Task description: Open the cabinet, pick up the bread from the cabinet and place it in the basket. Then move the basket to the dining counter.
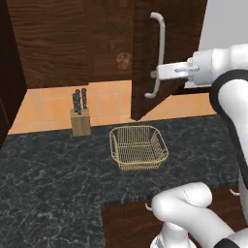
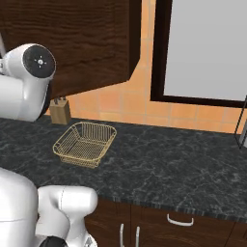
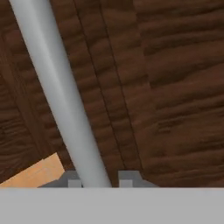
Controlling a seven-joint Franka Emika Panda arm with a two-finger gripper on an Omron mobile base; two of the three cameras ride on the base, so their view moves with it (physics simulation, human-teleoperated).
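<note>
My jaws (image 3: 97,180) are pinched on the long silver bar handle (image 1: 159,55) of the dark brown wood cabinet (image 1: 58,41). In the hand view the grey bar (image 3: 61,94) runs slanted across the picture, and my two small finger tips (image 3: 72,179) sit on either side of its lower end, touching it. Behind the bar I see the brown wood grain of the door, and a small patch of orange tile in the lower left corner.

In the left base view my white arm reaches in from the right, and my jaws meet the handle in its lower part. The cabinet door (image 1: 169,53) stands swung out from the wall, partly open. Inside the dark opening to the left of the door I see a small round brown thing (image 1: 124,60); it looks like the bread, but it is too dim to be sure.

Below the cabinet, the golden-yellow wire mesh basket (image 1: 139,147) sits on the black speckled stone desk (image 1: 53,179). It is upright and has nothing in it. A wooden knife block with dark handles (image 1: 80,116) stands to the left of the basket, back by the orange tile wall (image 1: 104,99), apart from it.

In the right base view the basket (image 2: 85,143) sits near the left side of the desk, and the knife block (image 2: 60,111) is behind it
</note>
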